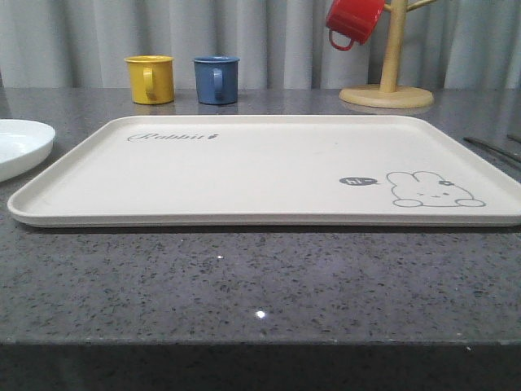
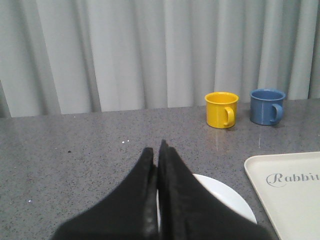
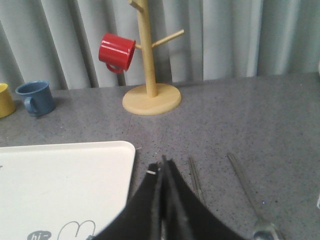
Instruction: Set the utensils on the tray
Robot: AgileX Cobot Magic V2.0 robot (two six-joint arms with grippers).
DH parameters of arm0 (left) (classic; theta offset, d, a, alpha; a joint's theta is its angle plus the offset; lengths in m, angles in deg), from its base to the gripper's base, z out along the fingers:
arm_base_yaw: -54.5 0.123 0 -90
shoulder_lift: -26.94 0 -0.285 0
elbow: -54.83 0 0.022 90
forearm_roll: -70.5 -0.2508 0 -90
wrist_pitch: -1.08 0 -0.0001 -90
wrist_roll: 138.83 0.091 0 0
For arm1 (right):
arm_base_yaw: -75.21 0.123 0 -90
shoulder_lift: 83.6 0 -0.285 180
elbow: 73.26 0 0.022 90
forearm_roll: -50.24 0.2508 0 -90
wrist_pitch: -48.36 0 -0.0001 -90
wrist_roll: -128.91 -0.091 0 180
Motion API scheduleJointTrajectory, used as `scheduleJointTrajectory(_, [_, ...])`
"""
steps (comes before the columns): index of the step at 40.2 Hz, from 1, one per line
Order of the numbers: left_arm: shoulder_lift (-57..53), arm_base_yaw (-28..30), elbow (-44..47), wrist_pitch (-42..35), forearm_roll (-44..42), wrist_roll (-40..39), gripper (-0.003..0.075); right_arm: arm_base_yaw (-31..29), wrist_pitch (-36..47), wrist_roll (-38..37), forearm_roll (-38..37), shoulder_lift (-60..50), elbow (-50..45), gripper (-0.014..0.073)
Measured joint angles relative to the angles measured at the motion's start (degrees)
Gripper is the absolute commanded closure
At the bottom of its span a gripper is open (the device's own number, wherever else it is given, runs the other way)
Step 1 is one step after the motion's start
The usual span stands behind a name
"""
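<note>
Left end effector [image 2: 159,150] fingers pressed together, right end effector [image 3: 163,165] likewise closed

tray [image 1: 244,175] bare, mugs [image 1: 183,79] behind, stand [image 1: 389,77] back right

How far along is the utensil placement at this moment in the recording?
Nothing looks done: the large cream rectangular tray carries nothing. The round white plate sits on the grey counter off the tray's left end, and the slim silver metal cutlery lies on the counter off its right end. Nothing is in hand: the left claw and right claw are both shut on nothing. Every item is left to move.
</note>
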Motion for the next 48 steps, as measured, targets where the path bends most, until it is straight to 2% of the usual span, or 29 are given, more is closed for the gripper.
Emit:
scheduleJointTrajectory(4, [0.5,0.0,-0.1,0.0,0.0,0.0,0.072,0.0,-0.7,0.0,0.0,1.1,0.0,0.0629])
scheduleJointTrajectory(6, [0.5,0.0,-0.1,0.0,0.0,0.0,0.0661,0.0,-1.0,0.0,0.0,1.1,0.0,0.0557])
scheduleJointTrajectory(10, [0.5,0.0,-0.1,0.0,0.0,0.0,0.0458,0.0,-1.1,0.0,0.0,1.1,0.0,0.0344])
scheduleJointTrajectory(11, [0.5,0.0,-0.1,0.0,0.0,0.0,0.0364,0.0,-1.1,0.0,0.0,1.1,0.0,0.0256])
scheduleJointTrajectory(13, [0.5,0.0,-0.1,0.0,0.0,0.0,0.0237,0.0,-1.1,0.0,0.0,1.1,0.0,0.0145])
scheduleJointTrajectory(15, [0.5,0.0,-0.1,0.0,0.0,0.0,0.0132,0.0,-1.2,0.0,0.0,1.1,0.0,0.0064])
scheduleJointTrajectory(17, [0.5,0.0,-0.1,0.0,0.0,0.0,0.0061,0.0,-1.2,0.0,0.0,1.1,0.0,0.0011])
scheduleJointTrajectory(19, [0.5,0.0,-0.1,0.0,0.0,0.0,0.0041,0.0,-1.2,0.0,0.0,1.1,0.0,-0.0003])
scheduleJointTrajectory(35, [1.8,-0.2,-1.0,0.0,1.2,0.0,0.0049,0.0,-1.2,0.0,0.0,1.1,0.0,0.0001])
scheduleJointTrajectory(42, [8.8,-3.5,-6.8,7.9,1.3,0.4,0.0049,0.0,-1.2,0.0,0.0,1.1,0.0,0.0001])
scheduleJointTrajectory(48, [21.5,-8.9,-15.1,20.3,1.3,2.4,0.0049,0.0,-1.2,0.0,0.0,1.1,0.0,0.0001])
